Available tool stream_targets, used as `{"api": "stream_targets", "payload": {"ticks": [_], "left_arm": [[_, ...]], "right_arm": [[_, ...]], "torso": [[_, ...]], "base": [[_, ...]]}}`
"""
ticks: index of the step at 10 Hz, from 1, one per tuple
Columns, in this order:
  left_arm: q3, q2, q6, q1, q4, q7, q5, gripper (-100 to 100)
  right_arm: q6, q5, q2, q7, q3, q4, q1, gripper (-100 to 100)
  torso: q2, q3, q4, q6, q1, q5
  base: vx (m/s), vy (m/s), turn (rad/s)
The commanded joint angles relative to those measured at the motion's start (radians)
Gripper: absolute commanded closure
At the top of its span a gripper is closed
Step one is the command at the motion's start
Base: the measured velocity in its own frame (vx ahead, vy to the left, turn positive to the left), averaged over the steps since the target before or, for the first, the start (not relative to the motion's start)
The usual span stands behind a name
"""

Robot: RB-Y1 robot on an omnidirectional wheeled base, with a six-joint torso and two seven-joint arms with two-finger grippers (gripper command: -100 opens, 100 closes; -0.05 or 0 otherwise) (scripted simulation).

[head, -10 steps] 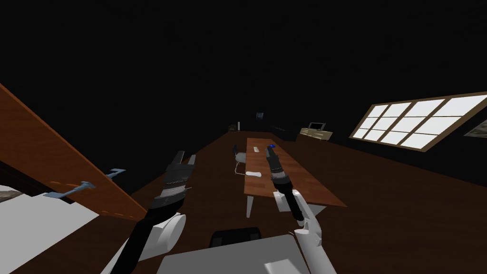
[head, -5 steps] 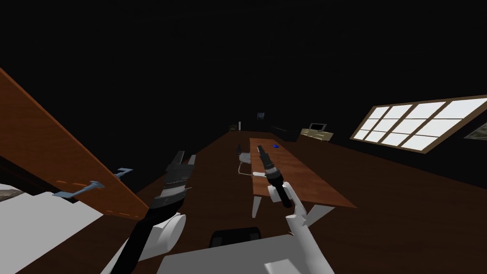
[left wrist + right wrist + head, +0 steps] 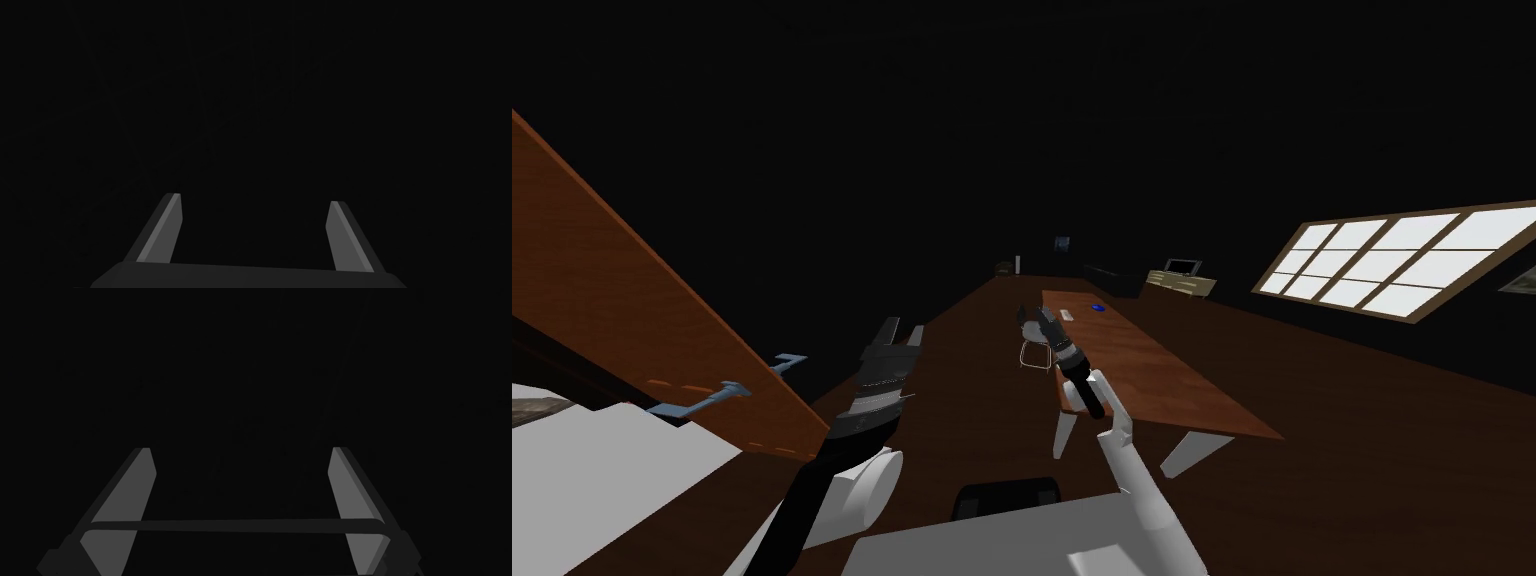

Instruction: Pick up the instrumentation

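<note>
Over on the left a slanted wooden panel [image 3: 632, 330] carries two grey handles [image 3: 702, 402]. Whether it fronts a cupboard, and what it might hide, cannot be told.

Next comes the left gripper [image 3: 903, 328], raised above the floor well short of the table. Its fingers [image 3: 160, 230] stand wide apart with nothing between them.

A chair [image 3: 1034, 348] sits at the table's left side. The right gripper [image 3: 1042, 318] hangs in front of the chair, by the table's left edge. Its fingers [image 3: 132, 498] are spread too, and hold nothing.

On the table [image 3: 1162, 375], towards the far end, lie a small white thing [image 3: 1066, 315] and, just right of it, a blue thing [image 3: 1098, 307]. The instrumentation is probably one of these, but which one cannot be made out from here. Both lie beyond the right gripper and apart from it.

So the pick-up looks barely started. The arm is near the table, but the reach, the grip and the lift all remain.

Further right, a low cabinet [image 3: 1177, 283] stands against the far wall with a framed object on top. Its contents are not visible. A bright window [image 3: 1392, 265] closes the right side.
</note>
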Motion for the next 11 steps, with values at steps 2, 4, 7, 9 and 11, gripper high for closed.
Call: {"api": "stream_targets", "payload": {"ticks": [2,4,7,9,11], "left_arm": [[0.0,0.0,0.0,0.0,0.0,0.0,0.0,0],[0.0,0.0,0.0,0.0,0.0,0.0,0.0,0],[0.0,0.0,0.0,0.0,0.0,0.0,0.0,0],[0.0,0.0,0.0,0.0,0.0,0.0,0.0,0],[0.0,0.0,0.0,0.0,0.0,0.0,0.0,0]], "right_arm": [[-0.027,0.061,-0.016,0.031,0.03,0.072,-0.062,-100],[-0.041,0.103,-0.029,0.048,0.056,0.127,-0.102,-100],[-0.055,0.145,-0.045,0.065,0.085,0.198,-0.14,-100],[-0.069,0.188,-0.065,0.079,0.115,0.254,-0.178,-100],[-0.083,0.23,-0.087,0.092,0.148,0.312,-0.214,-100]], "torso": [[-0.001,0.0,0.0,0.0,-0.001,0.0],[0.0,0.0,0.0,0.0,-0.001,0.0],[-0.001,-0.001,0.0,0.0,-0.002,0.0],[-0.002,-0.001,0.0,0.0,-0.003,-0.001],[-0.001,-0.001,0.0,0.0,-0.004,-0.001]], "base": [[0.03,0.136,0.008],[0.037,0.131,0.009],[0.029,0.099,0.013],[0.039,0.093,0.014],[0.028,0.08,0.019]]}}
